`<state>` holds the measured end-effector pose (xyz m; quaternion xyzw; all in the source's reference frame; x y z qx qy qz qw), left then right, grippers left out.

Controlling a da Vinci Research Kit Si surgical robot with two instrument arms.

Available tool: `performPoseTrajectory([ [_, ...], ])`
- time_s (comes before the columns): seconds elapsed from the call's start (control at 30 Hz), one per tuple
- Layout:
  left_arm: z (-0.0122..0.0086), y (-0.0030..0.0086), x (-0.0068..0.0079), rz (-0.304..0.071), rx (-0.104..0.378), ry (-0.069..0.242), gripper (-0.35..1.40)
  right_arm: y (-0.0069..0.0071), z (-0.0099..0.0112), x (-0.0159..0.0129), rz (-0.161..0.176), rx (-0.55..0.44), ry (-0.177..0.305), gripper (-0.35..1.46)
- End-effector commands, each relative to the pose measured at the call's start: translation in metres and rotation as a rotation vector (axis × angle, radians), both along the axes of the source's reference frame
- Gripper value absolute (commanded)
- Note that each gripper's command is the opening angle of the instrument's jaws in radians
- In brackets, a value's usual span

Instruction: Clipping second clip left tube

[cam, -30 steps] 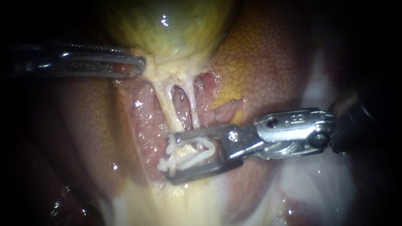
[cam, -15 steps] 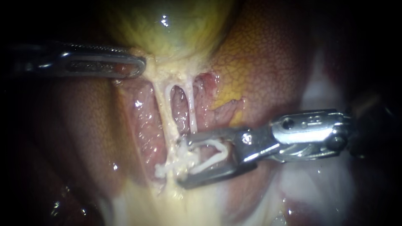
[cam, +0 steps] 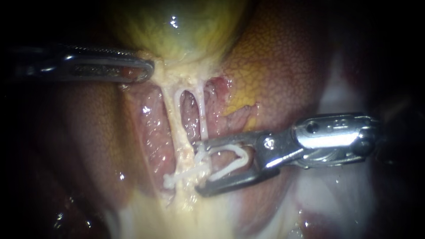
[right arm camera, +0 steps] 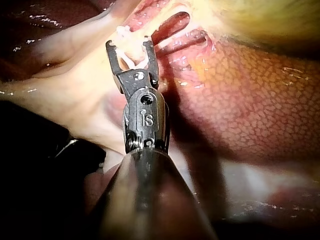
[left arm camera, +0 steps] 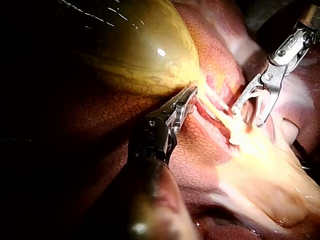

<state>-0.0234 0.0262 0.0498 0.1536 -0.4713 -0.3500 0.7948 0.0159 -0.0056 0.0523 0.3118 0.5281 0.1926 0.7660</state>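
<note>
Clip [cam: 242, 156], seemingly lengthwise leftward, left tube [cam: 173, 119] upright

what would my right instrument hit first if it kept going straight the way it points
most likely the left tube, where a white clip sits on it, just ahead of the right instrument, which carries a second clip. depth is unclear, so it might pass in front instead

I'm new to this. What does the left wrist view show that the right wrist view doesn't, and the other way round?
Only the left wrist view shows the left instrument, its jaws shut on the gallbladder at the narrow end. Only the right wrist view gives a plain look at the white clip held in the jaws of the right instrument. Both show the right instrument, the gallbladder and the liver.
</note>
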Motion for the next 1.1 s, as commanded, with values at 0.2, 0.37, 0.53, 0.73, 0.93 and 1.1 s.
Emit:
performPoseTrajectory([
  [0.2, 0.0, 0.0, 0.0, 0.0, 0.0, 0.0, -0.35, 0.0003, 0.0005, -0.0001, 0.0, -0.001, -0.001, 0.42],
  [0.37, 0.0, 0.0, 0.0, 0.0, 0.0, 0.0, -0.35, 0.0004, 0.0009, -0.0002, 0.0, -0.002, -0.001, 0.42],
  [0.53, 0.0, 0.0, 0.0, 0.0, 0.0, 0.0, -0.35, 0.0006, 0.0014, -0.0002, 0.001, -0.003, -0.002, 0.42],
  [0.73, 0.0001, 0.0, 0.0, 0.0, -0.001, 0.0, -0.35, 0.0006, 0.0021, 0.0001, -0.005, -0.003, 0.001, 0.42],
  [0.93, 0.0001, 0.0, 0.0, 0.0, -0.001, 0.0, -0.35, 0.0004, 0.0032, 0.0005, -0.012, -0.011, 0.005, 0.42],
  [1.1, 0.0001, 0.0, 0.0, 0.0, -0.001, 0.0, -0.35, 0.0005, 0.004, 0.0008, -0.014, 0.0, 0.004, 0.43],
])
